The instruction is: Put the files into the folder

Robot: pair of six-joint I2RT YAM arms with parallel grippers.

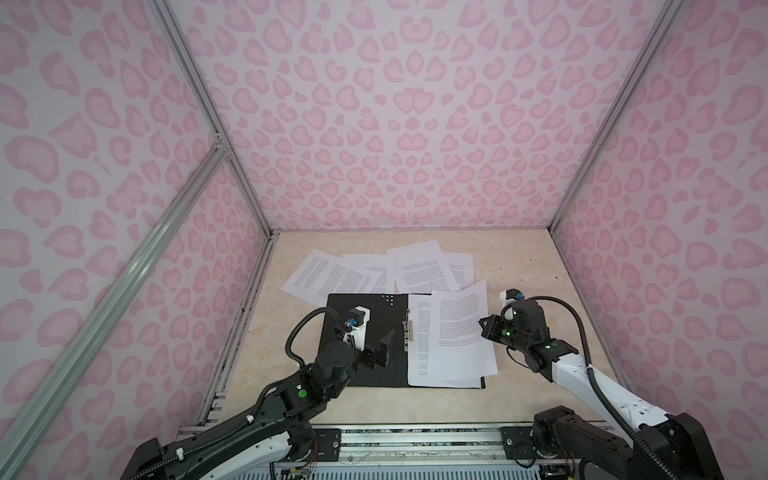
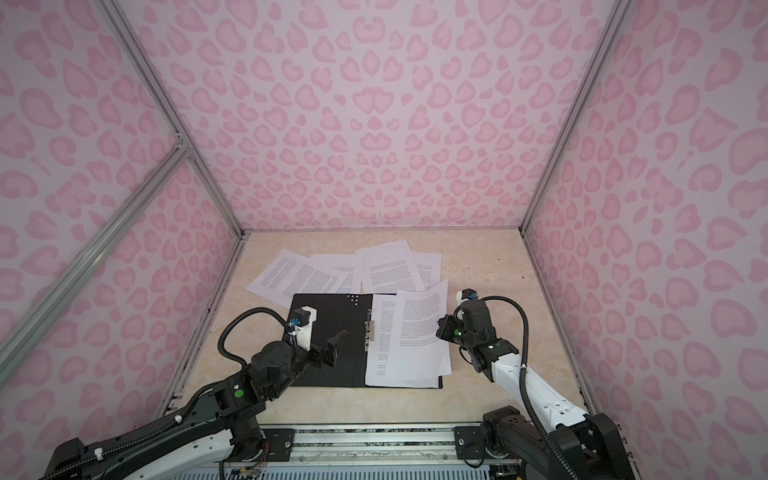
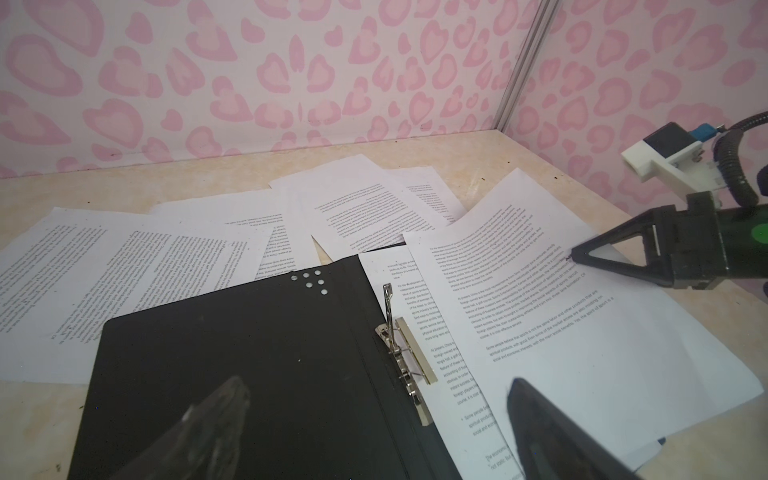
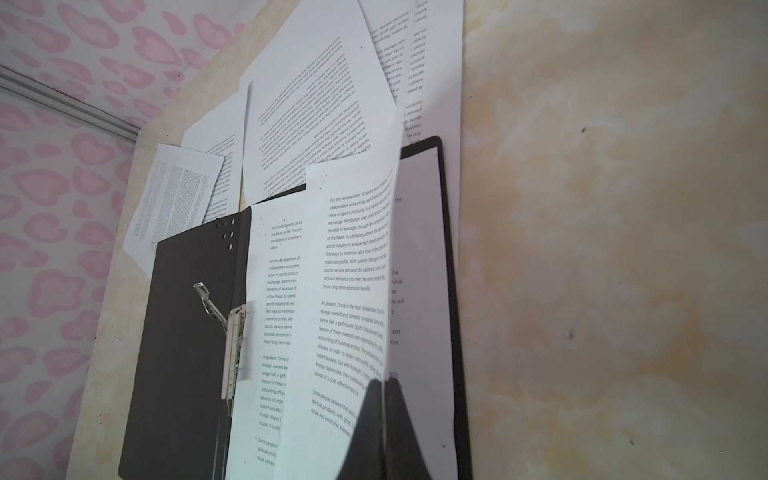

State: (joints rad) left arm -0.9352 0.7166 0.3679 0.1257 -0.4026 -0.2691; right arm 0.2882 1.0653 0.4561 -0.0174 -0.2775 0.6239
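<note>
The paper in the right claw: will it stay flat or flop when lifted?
Probably floppy: the paper curls up where the right claw pinches its edge. Likely light and thin, so it may slide easily over the sheet beneath.

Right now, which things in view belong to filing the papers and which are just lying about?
Part of the job: open folder, its metal clip, top sheet pinched by the right gripper, sheet under it, loose sheets behind the folder, open left gripper over the folder.
Just lying about: small white dots on the folder, dark specks on the table.
</note>
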